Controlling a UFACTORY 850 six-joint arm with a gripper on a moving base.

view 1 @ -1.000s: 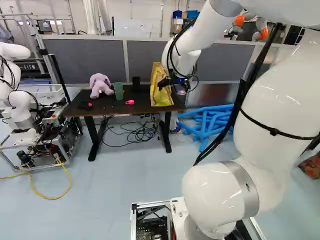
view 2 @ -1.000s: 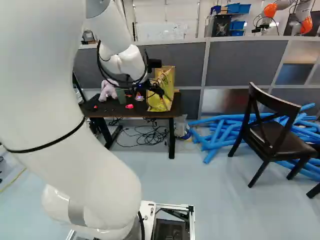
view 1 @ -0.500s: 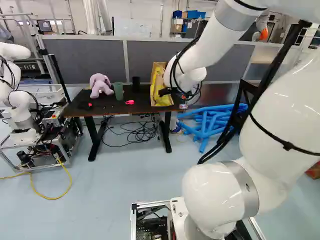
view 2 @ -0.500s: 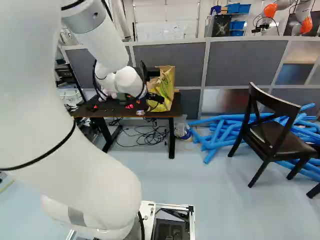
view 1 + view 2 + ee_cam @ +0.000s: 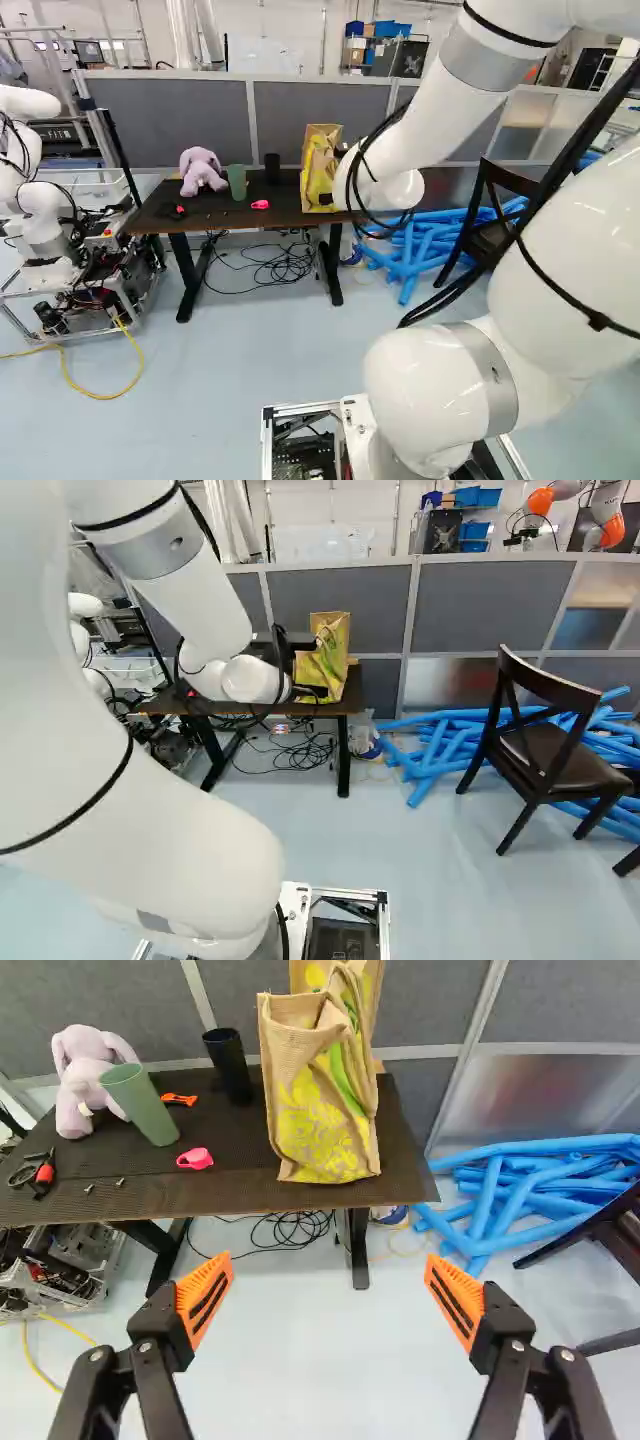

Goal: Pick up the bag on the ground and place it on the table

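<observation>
- Back from the bag (image 5: 325, 1110), the arm (image 5: 435, 110) is now drawn — gripper (image 5: 330, 1290) spread wide, nothing held.
- Upright near the front edge of the table (image 5: 130, 1195), it is left standing.
- If knocked by the arm — tipped off.

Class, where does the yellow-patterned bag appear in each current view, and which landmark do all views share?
Left base view: bag upper middle, on the table.
Right base view: upper middle, right of the arm's wrist.
Wrist view: ahead of the open gripper.
Shared landmark: blue tubes on the floor.
</observation>
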